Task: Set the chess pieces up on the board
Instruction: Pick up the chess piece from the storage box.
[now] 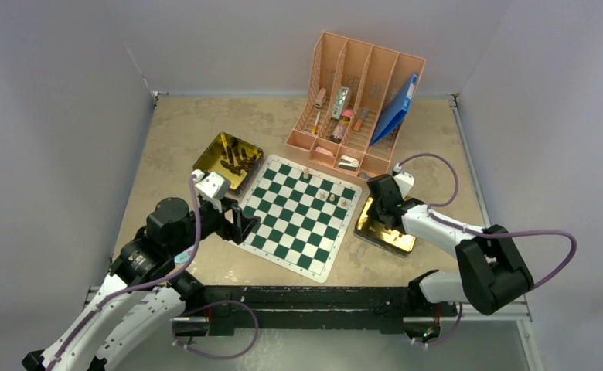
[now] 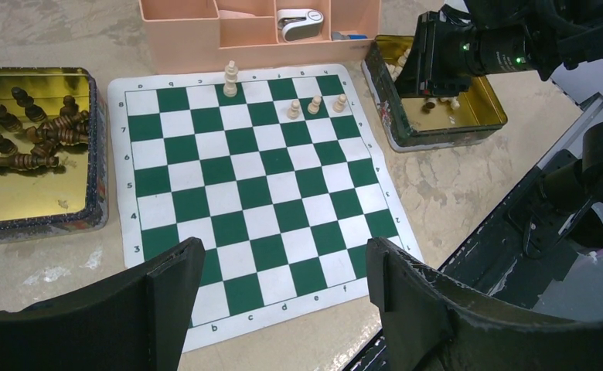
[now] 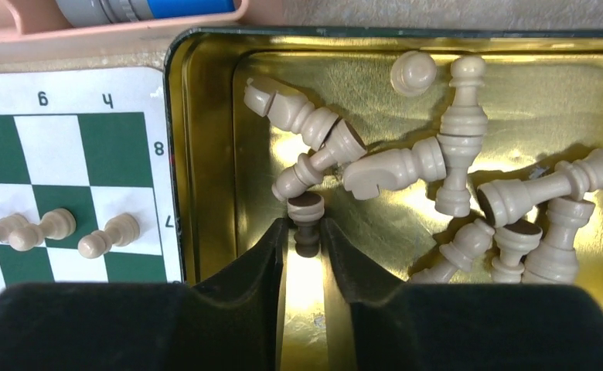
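I see the right fingers [image 3: 279,239] down inside the gold tin [image 3: 206,116] that sits just beside the right edge of the board [image 1: 302,212]. They pinch one pale pawn [image 3: 307,207] from both sides. The other pale pieces [image 3: 453,154] lie scattered on the bottom of this tin. The left fingers [image 1: 246,226] are spread wide with nothing between them, and they hover over the near left part of the board. On the board four pale pieces stand upright at the far side: one tall piece [image 2: 230,79] in the last row and three pawns [image 2: 314,105] side by side in the next row. The dark pieces [image 2: 43,135] lie in a second gold tin [image 2: 20,201] left of the board. A pink organizer [image 1: 360,100] stands behind the board on the counter [image 1: 182,124].
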Controlling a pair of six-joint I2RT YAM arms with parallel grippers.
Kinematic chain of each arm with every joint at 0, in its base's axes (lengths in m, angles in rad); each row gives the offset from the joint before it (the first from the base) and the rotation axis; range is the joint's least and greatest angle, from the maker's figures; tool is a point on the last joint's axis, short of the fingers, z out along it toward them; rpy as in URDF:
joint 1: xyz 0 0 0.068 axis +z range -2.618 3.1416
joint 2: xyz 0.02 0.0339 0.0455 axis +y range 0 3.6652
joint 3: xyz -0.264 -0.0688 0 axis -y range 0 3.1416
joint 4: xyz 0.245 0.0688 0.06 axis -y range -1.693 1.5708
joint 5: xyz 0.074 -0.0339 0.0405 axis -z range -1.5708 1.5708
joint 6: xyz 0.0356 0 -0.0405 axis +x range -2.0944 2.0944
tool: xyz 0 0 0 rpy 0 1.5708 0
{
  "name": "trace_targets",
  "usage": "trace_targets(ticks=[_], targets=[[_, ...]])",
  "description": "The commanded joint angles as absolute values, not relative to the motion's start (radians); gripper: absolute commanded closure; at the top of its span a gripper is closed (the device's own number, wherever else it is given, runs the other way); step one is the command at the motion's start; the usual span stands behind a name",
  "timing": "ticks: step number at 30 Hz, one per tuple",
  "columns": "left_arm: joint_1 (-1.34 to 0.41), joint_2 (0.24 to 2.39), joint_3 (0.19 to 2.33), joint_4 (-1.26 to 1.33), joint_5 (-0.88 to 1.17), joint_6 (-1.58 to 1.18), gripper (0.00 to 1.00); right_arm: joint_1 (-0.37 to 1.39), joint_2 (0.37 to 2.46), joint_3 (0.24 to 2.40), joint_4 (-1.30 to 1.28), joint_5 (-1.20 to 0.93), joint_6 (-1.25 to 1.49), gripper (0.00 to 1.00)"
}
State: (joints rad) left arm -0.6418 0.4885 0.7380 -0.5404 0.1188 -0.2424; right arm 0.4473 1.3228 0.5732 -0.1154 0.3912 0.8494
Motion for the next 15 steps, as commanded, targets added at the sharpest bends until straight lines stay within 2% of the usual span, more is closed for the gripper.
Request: trace_targets(ticks=[1,8,15], targets=[[-0.643,0.486,0.738,-0.507,0.117,-0.235,0.23,0.468,1.325,0.606,-0.182,0.469,0.903,0.78],[-0.643,0.483,0.738,-0.506,0.079,-0.250,0.24,0.471,1.235,0.609,-0.228,0.515,0.936,0.82],[-0.643,0.462,0.724,-0.484,0.104,-0.246,0.26,0.471,1.170,0.634,-0.262,0.494,0.907,0.83]])
